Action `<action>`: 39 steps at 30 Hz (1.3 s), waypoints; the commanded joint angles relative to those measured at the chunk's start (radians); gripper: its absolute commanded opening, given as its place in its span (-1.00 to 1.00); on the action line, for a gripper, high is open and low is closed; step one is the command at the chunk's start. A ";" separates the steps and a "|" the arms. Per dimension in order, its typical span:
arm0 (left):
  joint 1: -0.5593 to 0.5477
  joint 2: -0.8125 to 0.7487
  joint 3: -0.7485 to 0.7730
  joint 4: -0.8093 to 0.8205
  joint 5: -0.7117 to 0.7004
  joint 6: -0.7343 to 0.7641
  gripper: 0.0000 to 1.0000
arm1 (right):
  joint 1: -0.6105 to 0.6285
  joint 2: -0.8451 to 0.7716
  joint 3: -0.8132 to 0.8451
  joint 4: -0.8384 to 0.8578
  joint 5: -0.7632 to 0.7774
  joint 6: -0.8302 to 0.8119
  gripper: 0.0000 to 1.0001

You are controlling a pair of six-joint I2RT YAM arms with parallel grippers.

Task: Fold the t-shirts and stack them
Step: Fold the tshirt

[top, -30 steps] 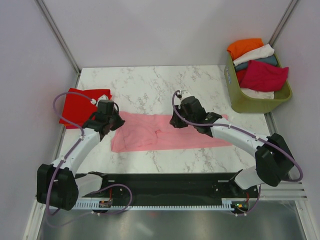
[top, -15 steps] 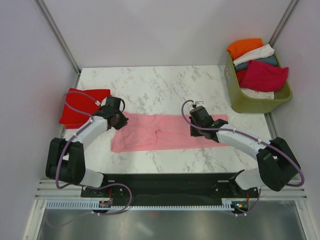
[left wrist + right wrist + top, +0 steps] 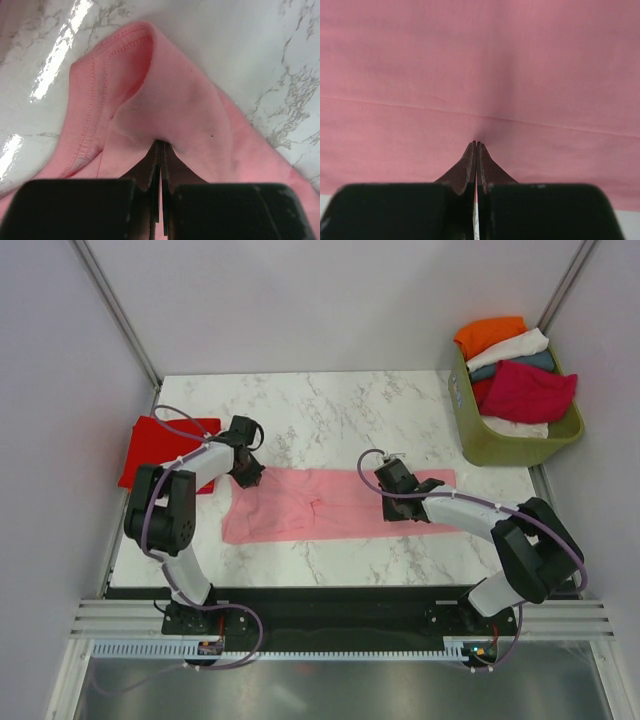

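Here left gripper, beside red t-shirt, and right gripper reach pink t-shirt

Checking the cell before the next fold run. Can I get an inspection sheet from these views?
Surface: marble table, glossy, no spills seen.
Job's things: pink t-shirt spread flat mid-table; red t-shirt folded at the left edge; bundled shirts (orange, white, teal, crimson) in the basket.
Clutter: nothing seen.
Grippers: left gripper shut and empty at the pink t-shirt's far-left corner; right gripper shut and empty just over its right part.
Cables: purple cables loop along both arms; the left one crosses above the red t-shirt.
Surroundings: olive basket at the far right corner; pale walls; metal frame posts.
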 commanded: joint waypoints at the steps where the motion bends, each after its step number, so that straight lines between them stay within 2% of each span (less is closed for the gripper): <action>1: 0.000 0.058 0.077 -0.053 -0.050 -0.010 -0.95 | -0.002 0.010 0.000 -0.007 -0.021 0.027 -1.00; 6: 0.000 0.155 0.181 -0.097 -0.070 0.046 -0.95 | 0.012 0.025 -0.022 -0.033 -0.026 0.073 -1.00; 10: -0.002 0.264 0.342 -0.154 -0.062 0.078 -0.96 | 0.075 0.055 -0.033 -0.034 -0.038 0.115 -1.00; 16: -0.003 0.458 0.643 -0.224 -0.019 0.138 -0.95 | 0.300 0.091 0.007 -0.001 -0.075 0.239 -1.00; 19: -0.019 0.570 0.820 -0.221 0.066 0.144 -0.95 | 0.404 0.177 0.081 0.093 -0.161 0.316 -1.00; 22: -0.074 0.690 1.009 -0.224 0.134 0.164 -0.95 | 0.437 0.264 0.130 0.364 -0.374 0.363 -1.00; 25: -0.100 0.794 1.169 -0.218 0.182 0.156 -0.95 | 0.431 0.276 0.202 0.392 -0.413 0.350 -1.00; 27: -0.105 0.843 1.268 -0.208 0.276 0.142 -0.95 | 0.418 0.230 0.239 0.385 -0.404 0.307 -0.91; 28: -0.108 0.876 1.289 -0.200 0.298 0.136 -0.95 | 0.391 0.210 0.242 0.380 -0.396 0.294 -0.79; 31: -0.114 0.891 1.306 -0.137 0.341 0.110 -0.95 | 0.286 0.115 0.219 0.380 -0.416 0.270 -0.52; 36: -0.111 0.882 1.310 -0.041 0.351 0.090 -0.95 | 0.095 0.015 0.177 0.391 -0.431 0.221 -0.36; 39: -0.100 0.874 1.322 -0.001 0.363 0.089 -0.95 | -0.028 0.054 0.213 0.372 -0.442 0.195 -0.35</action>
